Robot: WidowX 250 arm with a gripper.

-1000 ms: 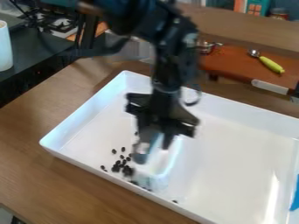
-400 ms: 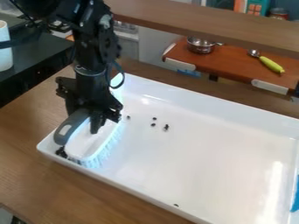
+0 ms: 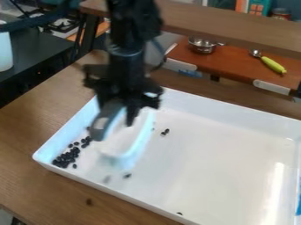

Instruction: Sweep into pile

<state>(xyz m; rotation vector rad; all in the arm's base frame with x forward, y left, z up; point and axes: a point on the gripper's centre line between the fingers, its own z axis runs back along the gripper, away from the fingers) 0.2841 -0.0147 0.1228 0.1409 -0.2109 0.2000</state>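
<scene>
Far left edge: white cylinder [image 3: 5,50] on a dark counter [image 3: 35,52]. Main pile of black beans [image 3: 66,158] sits inside the white tray [image 3: 235,136], in its left corner, a few strays just to the far side of the pile. One dark speck [image 3: 89,202] on the wooden table [image 3: 35,180], outside the tray's near-left wall. Gripper [image 3: 119,115] hangs over the left part of the tray, clamped on the brush [image 3: 126,143]: grey handle on the left, white body to the right, bristles down. Brush is right of the pile, apart from it. Contact with tray floor: can't tell, blurred. Lone bean [image 3: 127,176] on the near side of the brush. Small bean group [image 3: 165,132] right of the brush. Another single bean [image 3: 179,213] by the near wall. Far side: metal pot [image 3: 201,45] on a red-brown board [image 3: 235,63], then scoop with yellow-green handle [image 3: 273,65] further right. Blue thing [image 3: 299,205] at the right edge, partly cut off.
</scene>
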